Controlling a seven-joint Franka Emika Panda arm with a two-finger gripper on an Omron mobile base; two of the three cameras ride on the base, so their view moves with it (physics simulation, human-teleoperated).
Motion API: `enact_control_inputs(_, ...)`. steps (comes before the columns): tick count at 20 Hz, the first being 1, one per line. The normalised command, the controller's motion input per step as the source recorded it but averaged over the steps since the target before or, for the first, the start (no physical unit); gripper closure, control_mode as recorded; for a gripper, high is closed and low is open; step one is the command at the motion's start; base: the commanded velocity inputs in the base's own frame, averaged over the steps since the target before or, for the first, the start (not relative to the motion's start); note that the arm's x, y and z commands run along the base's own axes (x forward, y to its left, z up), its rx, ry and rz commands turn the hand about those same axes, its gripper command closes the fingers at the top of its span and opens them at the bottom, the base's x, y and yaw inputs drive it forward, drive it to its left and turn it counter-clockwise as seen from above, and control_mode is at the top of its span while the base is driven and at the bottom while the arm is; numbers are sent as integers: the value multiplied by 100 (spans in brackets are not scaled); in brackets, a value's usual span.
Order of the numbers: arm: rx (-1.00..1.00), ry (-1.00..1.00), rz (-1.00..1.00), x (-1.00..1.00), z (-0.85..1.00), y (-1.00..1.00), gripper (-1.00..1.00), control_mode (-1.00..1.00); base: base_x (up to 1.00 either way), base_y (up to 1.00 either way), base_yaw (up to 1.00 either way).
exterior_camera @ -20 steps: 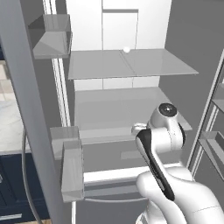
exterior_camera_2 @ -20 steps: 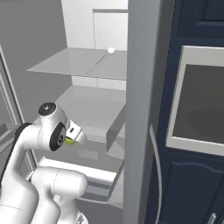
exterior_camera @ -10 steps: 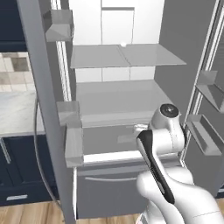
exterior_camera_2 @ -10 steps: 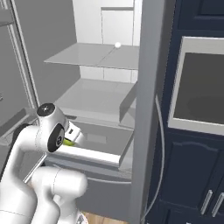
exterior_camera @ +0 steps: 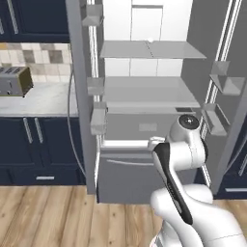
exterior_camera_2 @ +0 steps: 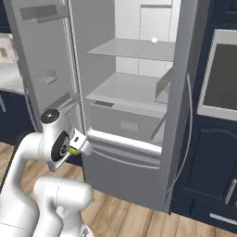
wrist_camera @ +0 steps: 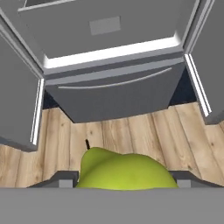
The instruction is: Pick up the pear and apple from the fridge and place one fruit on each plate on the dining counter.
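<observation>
The arm is folded up tight in front of the open fridge point(exterior_camera: 144, 87), elbow high, wrist tucked low and angled down at the wooden floor point(wrist_camera: 131, 131). The claw point(exterior_camera_2: 74, 149) is pinching the pear point(wrist_camera: 124, 169), one fingertip point(wrist_camera: 59, 179) pressed to each side of it. That pear is smooth, yellow-green, plump, with a short dark stem poking up. It hangs over the floorboards, just out from the fridge's bottom drawer point(wrist_camera: 113, 94). A toaster point(exterior_camera: 14, 81) sits on the countertop point(exterior_camera: 38, 99) at left.
</observation>
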Motion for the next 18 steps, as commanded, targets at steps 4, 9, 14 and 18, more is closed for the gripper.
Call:
enact_control_inputs(4, 0, 0, 0, 0, 0, 0, 100, 100, -32, 0, 37)
enact_control_inputs(9, 0, 0, 0, 0, 0, 0, 100, 100, -10, 0, 42)
enact_control_inputs(14, 0, 0, 0, 0, 0, 0, 100, 100, -77, 0, 43)
enact_control_inputs(18, 0, 0, 0, 0, 0, 0, 100, 100, -89, 0, 40)
